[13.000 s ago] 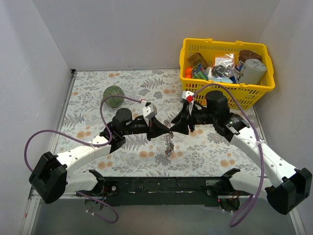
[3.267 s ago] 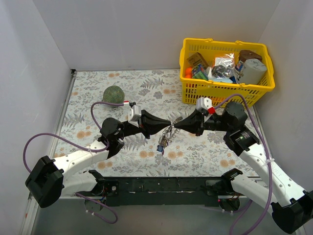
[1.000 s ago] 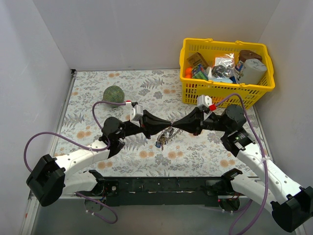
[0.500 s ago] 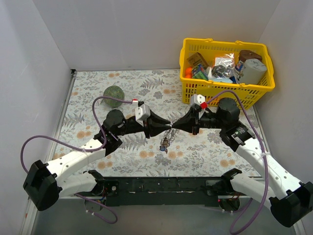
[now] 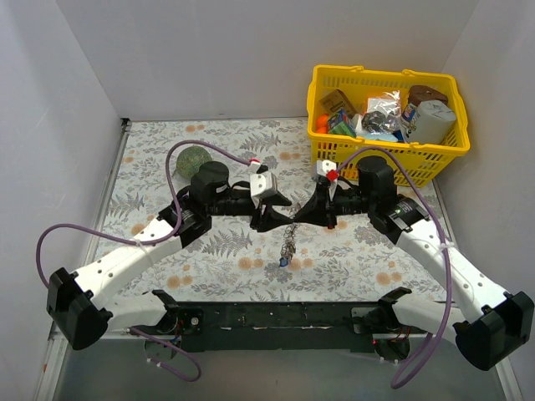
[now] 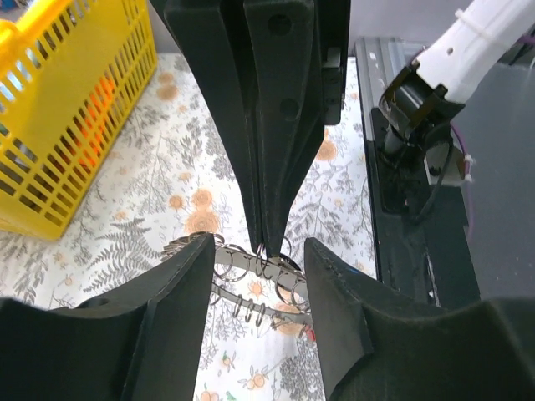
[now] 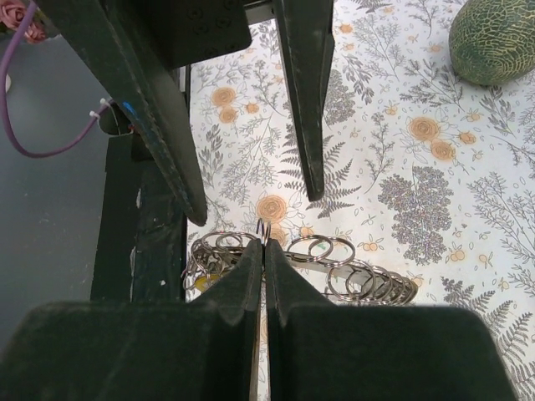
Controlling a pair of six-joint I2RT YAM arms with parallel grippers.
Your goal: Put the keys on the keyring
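My right gripper (image 5: 298,220) (image 7: 264,247) is shut on a small split ring of the keyring (image 5: 290,238), which hangs below it over the flowered table. In the right wrist view the keyring (image 7: 368,280) is a grey band strung with several small rings. The keys (image 5: 285,261) dangle at the bottom of the bunch; a blue head shows. My left gripper (image 5: 284,220) (image 6: 257,255) is open, its fingers (image 6: 188,288) standing on either side of the keyring (image 6: 251,284) and of the right gripper's tip without touching the ring.
A yellow basket (image 5: 386,159) full of groceries stands at the back right, also in the left wrist view (image 6: 75,109). A green ball (image 5: 194,161) (image 7: 493,38) lies at the back left. White walls close the table on three sides.
My left gripper has opened and let go of the keyring. It has risen a little, the right gripper has stayed in place, and the bunch now hangs from the right gripper alone.
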